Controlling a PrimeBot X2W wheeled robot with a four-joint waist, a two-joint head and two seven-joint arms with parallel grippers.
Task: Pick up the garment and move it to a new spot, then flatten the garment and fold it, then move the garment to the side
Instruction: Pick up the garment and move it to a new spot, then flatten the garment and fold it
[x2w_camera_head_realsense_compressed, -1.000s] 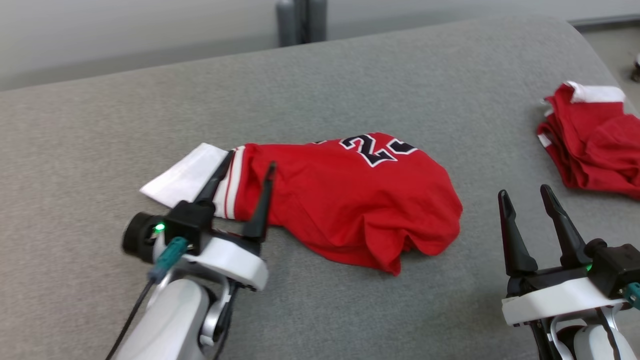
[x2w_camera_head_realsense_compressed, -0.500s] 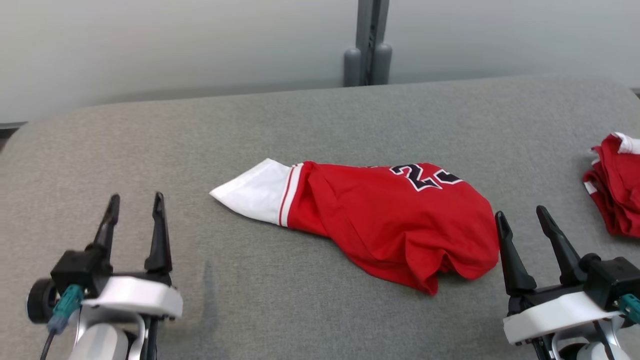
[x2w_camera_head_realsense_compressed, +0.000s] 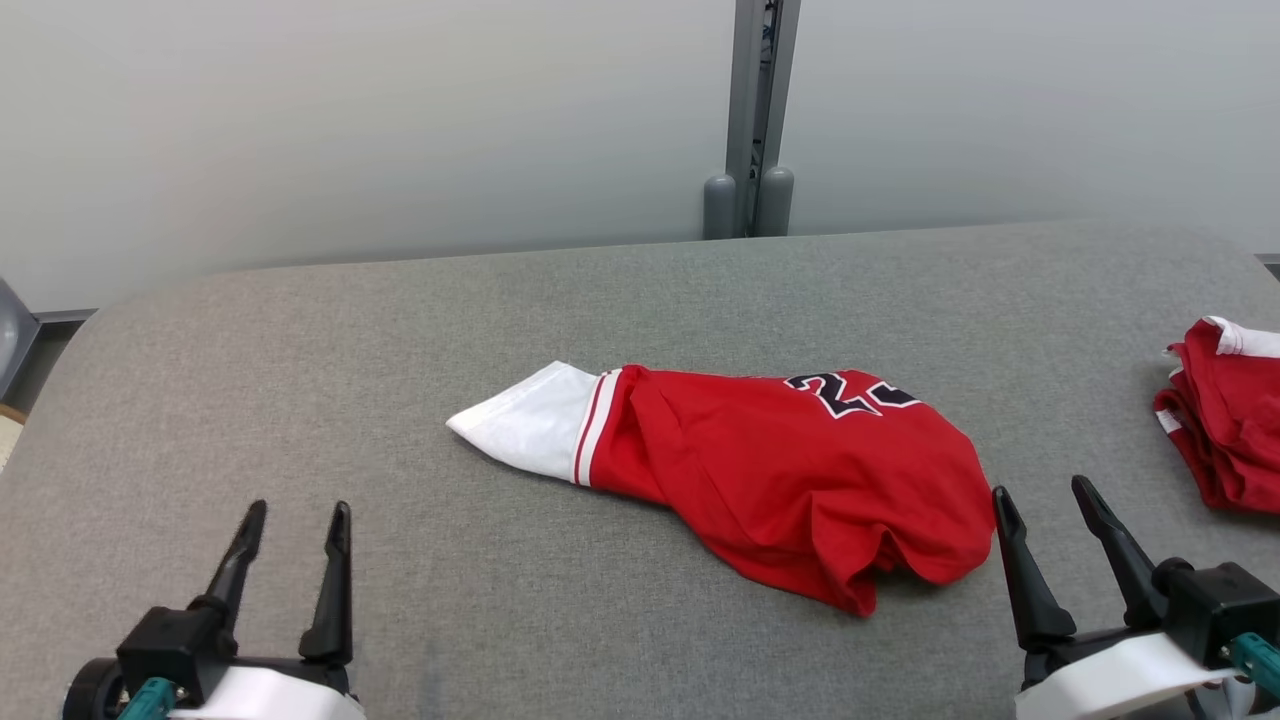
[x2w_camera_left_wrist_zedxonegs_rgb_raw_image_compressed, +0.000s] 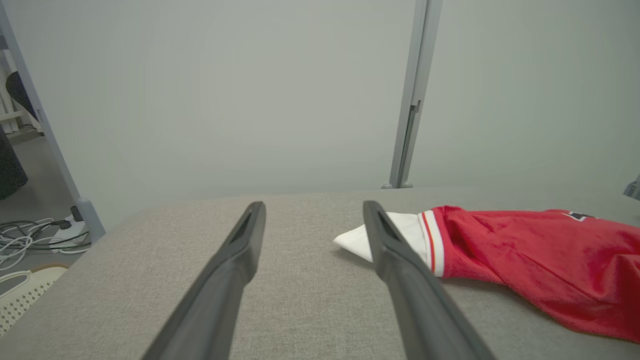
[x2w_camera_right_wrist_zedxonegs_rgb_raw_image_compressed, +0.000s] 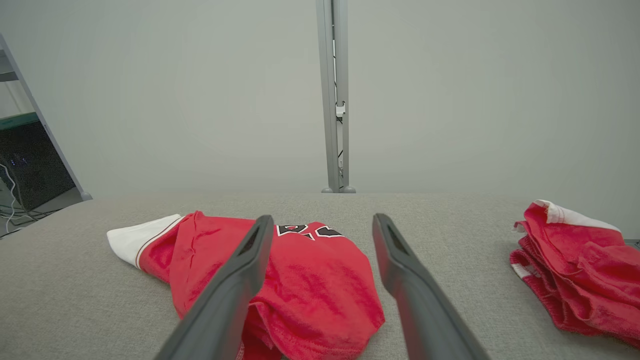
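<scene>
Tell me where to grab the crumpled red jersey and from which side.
Probably best: grip the white band at the left end of the red jersey, coming from the robot's left. It lies flat and sticks out clear of the bunched folds.

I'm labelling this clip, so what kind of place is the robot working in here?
Likely a lab or test room: a grey padded table backed by plain partition panels with a metal post, loose cables beside it, and a red jersey laid out near a pile of red garments.
</scene>
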